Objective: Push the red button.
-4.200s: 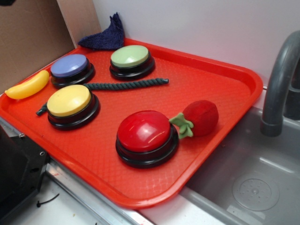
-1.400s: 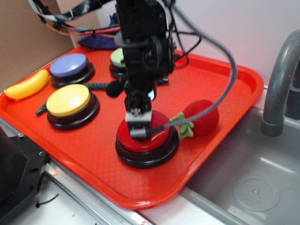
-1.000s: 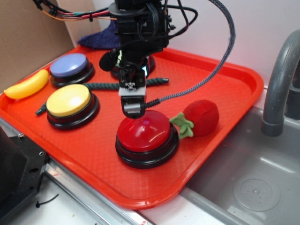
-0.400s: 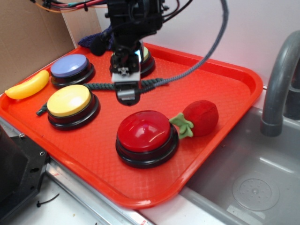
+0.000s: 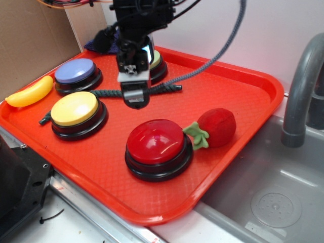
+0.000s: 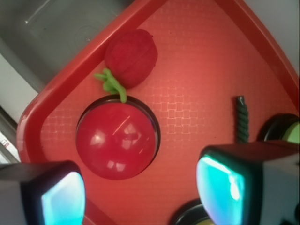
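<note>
The red button (image 5: 156, 142), a large glossy red dome on a black base, sits near the front of the orange tray (image 5: 243, 96). Only the plush strawberry touches it. My gripper (image 5: 135, 98) hangs above the tray behind and to the left of it, over the dark rope (image 5: 106, 93). In the wrist view the red button (image 6: 116, 140) lies ahead of my gripper (image 6: 140, 192). The fingers (image 6: 63, 197) stand apart, open, with only bare tray between them.
A plush strawberry (image 5: 216, 126) touches the red button's right side. On the tray's left stand a yellow button (image 5: 74, 109) and a purple button (image 5: 75, 71), with a green button (image 5: 157, 61) partly behind the arm. A toy banana (image 5: 29, 92) lies far left. A grey sink (image 5: 263, 192) and faucet (image 5: 301, 86) border the right.
My gripper came down onto the red button's dome, then lifted off and has drawn back and to the left, toward the green button. The button stays in place.
</note>
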Motion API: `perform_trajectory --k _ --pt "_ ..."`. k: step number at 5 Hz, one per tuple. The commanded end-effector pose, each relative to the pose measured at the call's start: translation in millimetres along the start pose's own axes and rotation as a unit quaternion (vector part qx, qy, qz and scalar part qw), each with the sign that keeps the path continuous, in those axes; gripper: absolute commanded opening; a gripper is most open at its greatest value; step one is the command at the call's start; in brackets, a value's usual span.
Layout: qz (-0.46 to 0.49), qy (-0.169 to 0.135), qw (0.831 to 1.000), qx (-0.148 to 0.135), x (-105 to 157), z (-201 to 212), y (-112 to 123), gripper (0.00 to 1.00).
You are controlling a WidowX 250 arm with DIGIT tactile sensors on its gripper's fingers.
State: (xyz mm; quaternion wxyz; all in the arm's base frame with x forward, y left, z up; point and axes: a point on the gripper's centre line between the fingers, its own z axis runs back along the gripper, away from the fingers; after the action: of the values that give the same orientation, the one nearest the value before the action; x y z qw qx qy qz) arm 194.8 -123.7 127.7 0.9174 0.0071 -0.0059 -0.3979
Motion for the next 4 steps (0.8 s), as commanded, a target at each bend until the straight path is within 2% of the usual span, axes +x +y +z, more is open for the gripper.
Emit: perform_trajectory --k 1,4 --pt "-0.005 -0.043 0.999 0.011 5 28 -12 1.0" --pt "-0.002 -0.056 0.998 0.022 -8 48 -13 1.0"
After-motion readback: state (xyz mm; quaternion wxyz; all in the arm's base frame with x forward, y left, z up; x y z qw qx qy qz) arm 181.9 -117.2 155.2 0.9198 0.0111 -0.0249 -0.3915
